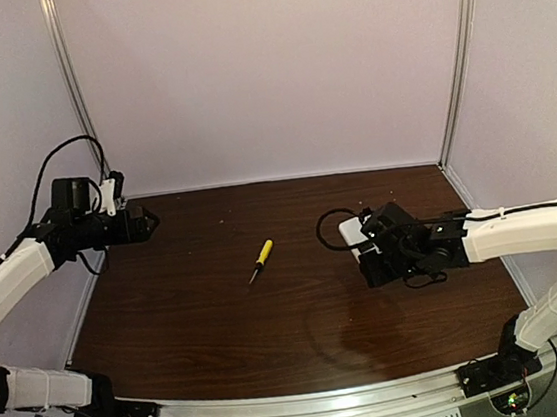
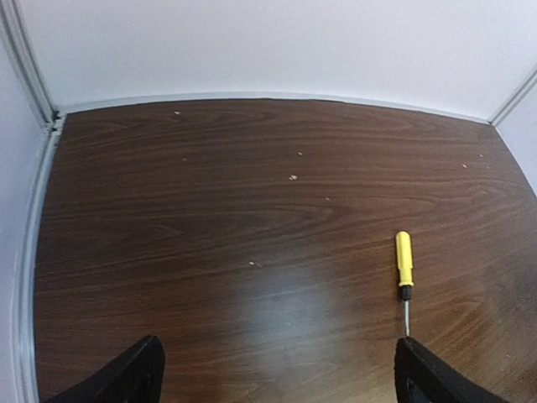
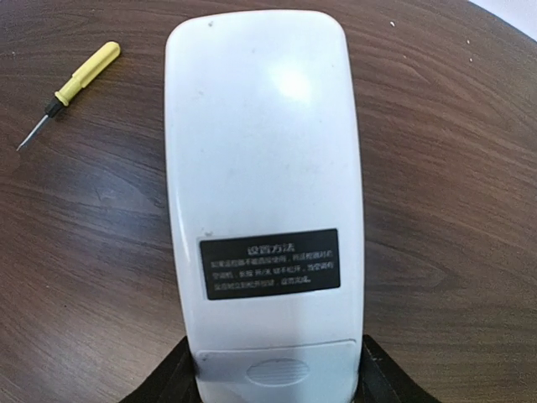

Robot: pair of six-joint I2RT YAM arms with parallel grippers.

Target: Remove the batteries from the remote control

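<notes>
right fingers (image 3: pixel 164 388) grasp the remote control (image 3: pixel 264 151) at its cover (image 3: pixel 277 363) end; left fingers (image 2: pixel 126 378) released, idle; best hold firm, slide cover off to reach batteries

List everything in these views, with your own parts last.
remote control: one, white, back side up with a black label, between the right gripper's fingers at the table's right
battery cover: one, white, closed on the remote control's near end
batteries: none in view
screwdriver: one, yellow handle, lying mid-table
table: one, dark brown wood
left gripper: one, black, open, raised at the left, holding nothing
right gripper: one, black, closed on the remote control
</notes>
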